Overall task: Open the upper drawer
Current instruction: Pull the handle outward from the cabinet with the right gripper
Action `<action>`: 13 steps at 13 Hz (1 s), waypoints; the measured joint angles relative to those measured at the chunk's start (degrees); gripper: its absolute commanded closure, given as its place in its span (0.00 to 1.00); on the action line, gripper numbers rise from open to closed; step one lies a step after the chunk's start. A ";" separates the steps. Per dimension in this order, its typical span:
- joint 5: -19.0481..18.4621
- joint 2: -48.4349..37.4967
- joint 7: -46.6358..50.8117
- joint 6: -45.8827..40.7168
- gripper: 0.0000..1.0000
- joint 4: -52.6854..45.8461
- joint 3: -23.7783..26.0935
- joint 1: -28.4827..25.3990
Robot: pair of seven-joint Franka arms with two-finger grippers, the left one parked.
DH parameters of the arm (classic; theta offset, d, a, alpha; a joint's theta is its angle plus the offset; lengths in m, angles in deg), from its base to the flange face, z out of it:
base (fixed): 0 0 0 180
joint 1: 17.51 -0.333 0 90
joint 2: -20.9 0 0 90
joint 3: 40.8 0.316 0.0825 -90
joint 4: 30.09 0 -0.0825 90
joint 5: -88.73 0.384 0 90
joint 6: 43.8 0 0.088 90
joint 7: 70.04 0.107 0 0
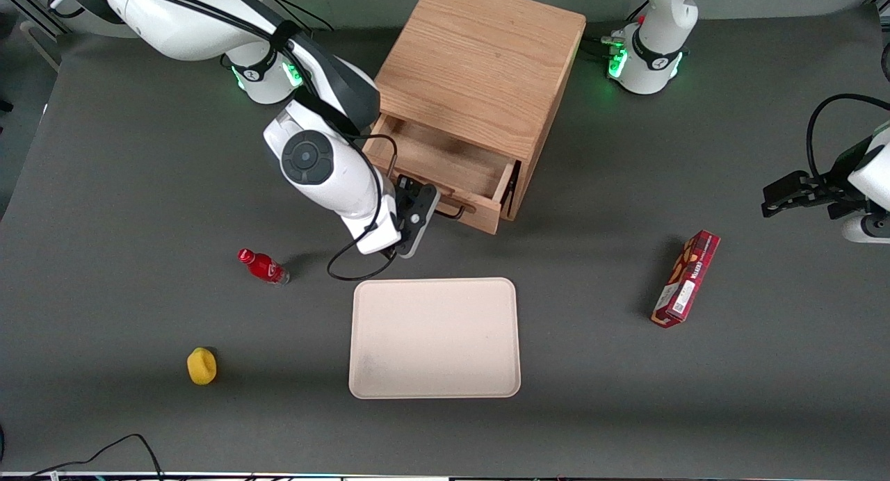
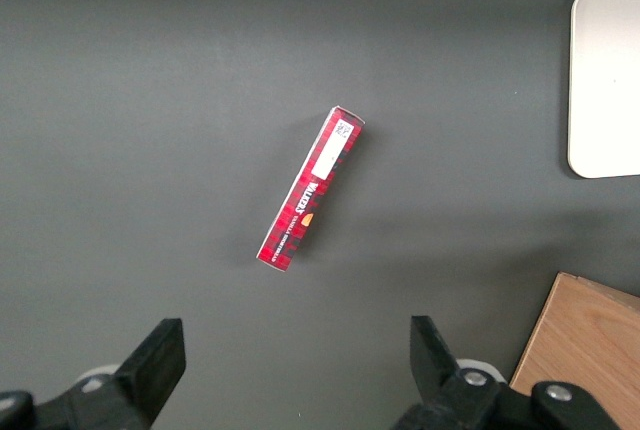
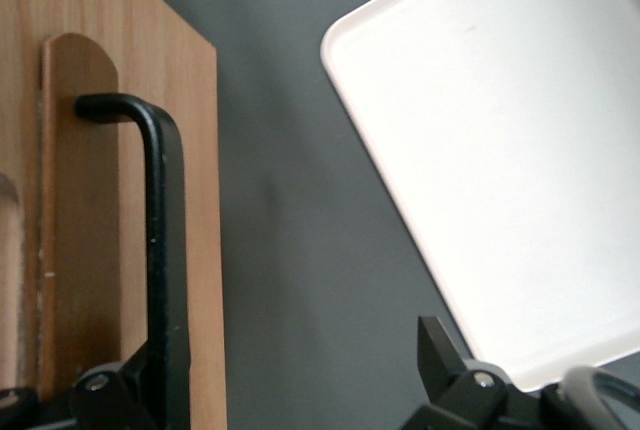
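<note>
1. Oak cabinet (image 1: 487,64) stands on the grey table (image 1: 125,189), farther from the front camera than the cream tray (image 1: 434,338).
2. Its upper drawer (image 1: 445,168) is partly pulled out; the bare interior floor shows, and the drawer front faces the tray.
3. Black wire handle (image 3: 160,250) runs lengthwise along the drawer front, parallel to its face. One bent end of the handle enters a rounded oak mounting strip.
4. Right gripper (image 1: 417,213) sits at the drawer front, at the handle's end toward the working arm.
5. Gripper state: fingers spread apart. In the wrist view one finger lies against the handle, the other (image 3: 445,355) stands clear over the gap between drawer and tray. Nothing is clamped.
6. Judgement: further opening requires a pull square to the handle's long axis, toward the tray. The tray edge lies near that travel path and may limit it.
7. Red bottle (image 1: 264,266), yellow object (image 1: 201,366) and red box (image 1: 686,279) lie well apart from the drawer.
</note>
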 measured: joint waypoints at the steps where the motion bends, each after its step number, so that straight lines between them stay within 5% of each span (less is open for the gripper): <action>1: 0.00 0.00 -0.01 1.10 0.00 -0.05 -0.51 0.38; 13: 0.84 0.09 -1.29 9.55 0.00 -1.59 -7.84 2.63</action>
